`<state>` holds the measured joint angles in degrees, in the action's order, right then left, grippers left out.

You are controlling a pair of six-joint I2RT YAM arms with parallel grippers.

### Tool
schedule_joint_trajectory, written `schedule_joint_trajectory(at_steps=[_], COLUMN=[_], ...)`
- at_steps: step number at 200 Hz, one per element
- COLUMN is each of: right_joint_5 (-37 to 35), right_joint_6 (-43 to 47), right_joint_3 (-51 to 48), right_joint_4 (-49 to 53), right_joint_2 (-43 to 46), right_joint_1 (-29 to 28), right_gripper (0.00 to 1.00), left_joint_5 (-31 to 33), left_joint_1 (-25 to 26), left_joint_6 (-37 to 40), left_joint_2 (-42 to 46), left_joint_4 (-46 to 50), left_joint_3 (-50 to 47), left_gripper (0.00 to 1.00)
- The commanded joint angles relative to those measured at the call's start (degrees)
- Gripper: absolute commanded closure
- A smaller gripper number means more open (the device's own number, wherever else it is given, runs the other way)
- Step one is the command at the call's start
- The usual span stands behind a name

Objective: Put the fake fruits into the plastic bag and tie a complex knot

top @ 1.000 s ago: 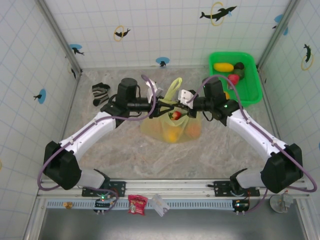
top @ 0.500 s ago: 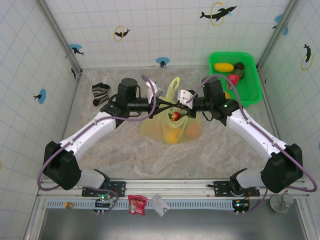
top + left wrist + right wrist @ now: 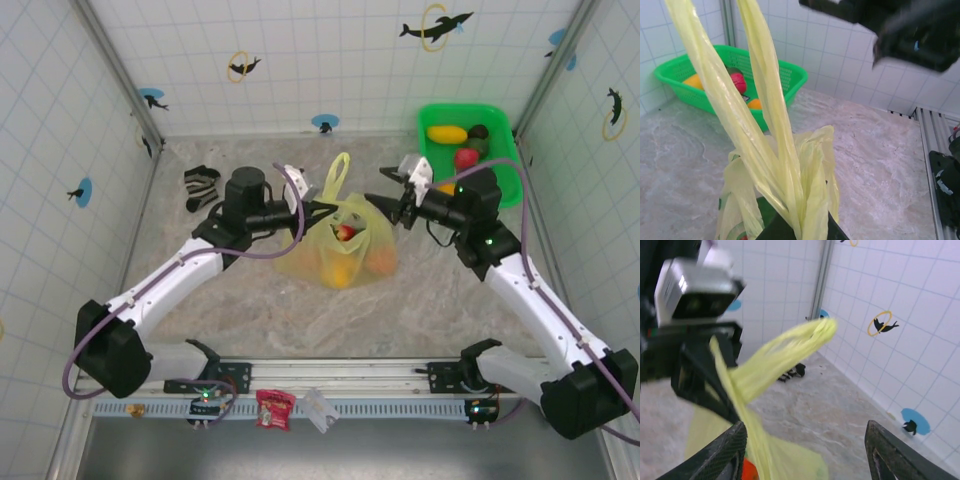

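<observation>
The pale-yellow plastic bag (image 3: 318,256) sits mid-table with a red fruit (image 3: 346,233) and orange fruits (image 3: 341,272) showing through it. One handle loop (image 3: 338,176) sticks up toward the back wall. My left gripper (image 3: 322,207) is shut on the gathered handle strips (image 3: 771,120) at the bag's mouth, which rise out of its jaws (image 3: 800,227). My right gripper (image 3: 380,203) hangs just right of the bag, open, fingers (image 3: 729,455) wide apart with nothing between them. No knot is visible. More fruits lie in the green tub: yellow (image 3: 446,133), dark brown (image 3: 479,131), red (image 3: 465,157).
The green tub (image 3: 500,170) stands at the back right, close behind the right arm. A black-and-white striped sock (image 3: 200,186) lies at the back left. Tiled walls enclose the table on three sides. Marble surface lies bare in front of the bag.
My right gripper has drawn back to the right, away from the bag's mouth, and now stands open. The left arm shifted slightly left and closed on the handles; the bag followed.
</observation>
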<state>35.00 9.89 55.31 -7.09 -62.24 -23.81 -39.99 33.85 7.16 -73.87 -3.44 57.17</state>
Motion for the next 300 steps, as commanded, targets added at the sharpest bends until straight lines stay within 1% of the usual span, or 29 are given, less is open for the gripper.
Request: schedule_joint_trajectory(at_steps=[1,11,29,43,61,75,83,96,105,108,110,115,118,146,166,190,211,243,252,256,280,300], right_joint_5=[5.00,7.06,8.25,9.27,9.95,9.29,9.68,9.75,9.75,9.73,9.64,9.37,9.19,9.00,11.29,11.36,10.28,4.37,1.11,-1.67,-8.82,-11.35], right_joint_6=[-19.52,-24.56,-29.53,-30.45,-29.51,-28.55,-28.42,-28.48,-28.51,-28.51,-28.41,-28.31,-28.30,-28.43,-26.47,-21.15,-18.73,-19.19,-19.44,-19.63,-19.81,-19.71], right_joint_3=[8.28,10.20,12.47,14.87,17.01,18.21,18.72,18.96,18.96,18.93,18.95,18.96,18.96,16.48,12.51,3.63,-5.67,-17.84,-19.76,-20.46,-20.95,-19.99], right_joint_4=[-1.44,-2.00,-1.24,1.63,5.44,7.39,7.96,7.94,7.80,7.65,7.56,7.47,7.40,4.28,3.59,4.19,3.14,-6.69,-8.85,-9.77,-13.32,-15.20], right_joint_2=[-4.42,-6.45,-8.72,-10.61,-12.32,-13.24,-13.63,-13.79,-13.64,-13.58,-13.49,-13.29,-13.19,-9.68,-5.99,0.53,5.10,7.06,6.48,6.01,2.78,-0.02], right_joint_1=[0.31,0.25,-0.28,-0.94,-1.97,-2.48,-2.47,-2.48,-2.47,-2.44,-2.39,-2.32,-2.15,-1.34,-2.67,-6.26,-8.40,-10.76,-10.97,-11.07,-11.30,-11.84], right_gripper=[0.41,0.46,0.46,0.44,0.44,0.49,0.53,0.67,0.80,0.83,0.88,0.97,1.00,1.00,1.00,1.00,1.00,1.00,1.00,1.00,1.00,1.00], left_joint_5=[1.65,2.19,2.54,2.72,3.07,3.24,3.40,3.51,3.51,3.64,3.61,3.71,3.77,6.72,8.72,10.06,10.81,10.28,9.99,9.78,8.43,7.58], left_joint_1=[1.51,1.93,2.19,2.36,2.48,2.51,2.49,2.45,2.52,2.46,2.50,2.50,2.50,2.45,2.37,2.35,2.08,1.97,1.90,1.96,1.94,1.97], left_joint_6=[4.26,4.85,5.39,5.80,6.14,6.32,6.44,6.63,6.81,6.82,6.82,6.82,6.85,5.81,4.29,3.34,2.31,0.91,0.76,0.72,0.58,0.25], left_joint_2=[0.48,0.48,0.54,0.51,0.55,0.73,0.83,0.92,0.92,0.92,0.92,0.92,0.92,1.00,0.83,0.17,-0.05,-0.05,-0.05,-0.05,0.02,0.46], left_joint_4=[-1.77,-1.76,-1.66,-1.41,-1.04,-0.91,-0.78,-0.56,-0.43,-0.36,-0.34,-0.34,-0.34,-0.32,-1.46,-1.93,-2.69,-3.76,-3.83,-3.83,-3.85,-4.58], left_joint_3=[-0.65,-0.74,-0.74,-0.74,-0.74,-0.74,-0.74,-0.74,-0.74,-0.74,-0.74,-0.74,-0.74,-0.74,-2.11,-2.02,-2.11,-2.10,-2.18,-2.15,-2.40,-2.97], left_gripper=[1.00,1.00,1.00,1.00,1.00,1.00,1.00,1.00,1.00,1.00,1.00,1.00,1.00,1.00,1.00,1.00,1.00,1.00,1.00,1.00,1.00,1.00])
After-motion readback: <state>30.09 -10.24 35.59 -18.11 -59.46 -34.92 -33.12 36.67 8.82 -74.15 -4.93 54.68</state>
